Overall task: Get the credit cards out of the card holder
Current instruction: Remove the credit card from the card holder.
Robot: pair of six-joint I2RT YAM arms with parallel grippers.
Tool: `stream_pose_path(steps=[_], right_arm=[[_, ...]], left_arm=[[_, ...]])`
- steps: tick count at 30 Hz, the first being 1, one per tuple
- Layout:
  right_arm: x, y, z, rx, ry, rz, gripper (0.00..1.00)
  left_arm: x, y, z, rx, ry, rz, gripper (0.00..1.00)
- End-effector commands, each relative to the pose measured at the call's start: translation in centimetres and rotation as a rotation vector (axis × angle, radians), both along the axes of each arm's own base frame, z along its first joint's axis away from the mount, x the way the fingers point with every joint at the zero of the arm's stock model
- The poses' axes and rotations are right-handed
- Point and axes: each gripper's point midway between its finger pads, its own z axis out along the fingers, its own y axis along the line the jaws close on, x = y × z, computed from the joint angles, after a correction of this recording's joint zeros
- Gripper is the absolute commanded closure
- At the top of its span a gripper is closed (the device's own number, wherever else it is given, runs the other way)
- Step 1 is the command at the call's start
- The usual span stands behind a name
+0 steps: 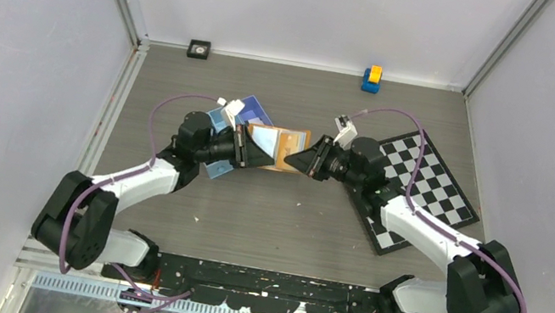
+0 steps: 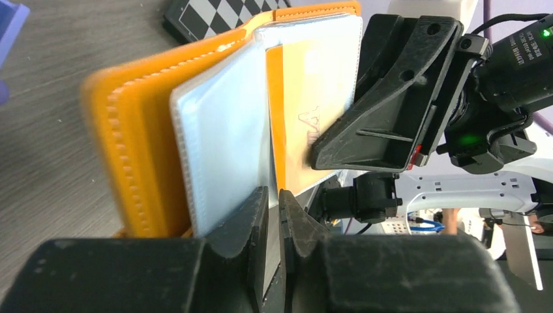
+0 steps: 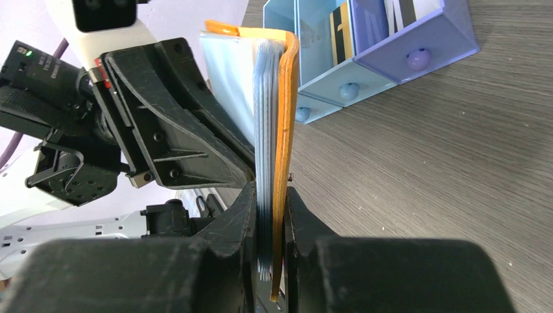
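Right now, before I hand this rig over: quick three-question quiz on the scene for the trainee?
1. True or false: the card holder lies flat on the table.
2. The right fingers clamp: A) the holder's orange cover together with its pale sleeves; B) one loose card; C) nothing.
3. Short answer: what patterned thing lies on the table under the right arm?

Key: 1 false, it is held in the air by the right fingers. 2 A. 3 the checkerboard.
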Motion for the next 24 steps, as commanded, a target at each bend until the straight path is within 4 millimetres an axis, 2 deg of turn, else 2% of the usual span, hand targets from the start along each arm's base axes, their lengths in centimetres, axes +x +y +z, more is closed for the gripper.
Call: stream_pose_path(steps=[1, 7, 14, 20, 24], right_arm=[[-0.6, 1.5, 3.6, 0.141, -0.071, 0.088, 1.00], [-1.1, 1.9, 4.1, 0.174, -0.075, 0.121, 0.99], [-1.7, 2.5, 4.5, 0.209, -0.079, 0.167, 0.99], [-2.4, 3.3, 4.9, 0.236, -0.077, 0.222, 1.00], [-2.4, 3.6, 4.7, 0.237, -0.070, 0.227, 1.00]], left_arm=[[0.6, -0.6, 1.4, -0.016, -0.009, -0.029, 0.84], [0.6, -0.5, 1.5, -0.017, -0.009, -0.014, 0.72], [1.2, 0.3, 0.9, -0.013, 0.022, 0.029, 0.65], [1.3, 0.2, 1.3, -0.074, 0.033, 0.009, 0.65], [1.1, 0.1, 2.2, -0.126, 0.017, -0.022, 0.74]])
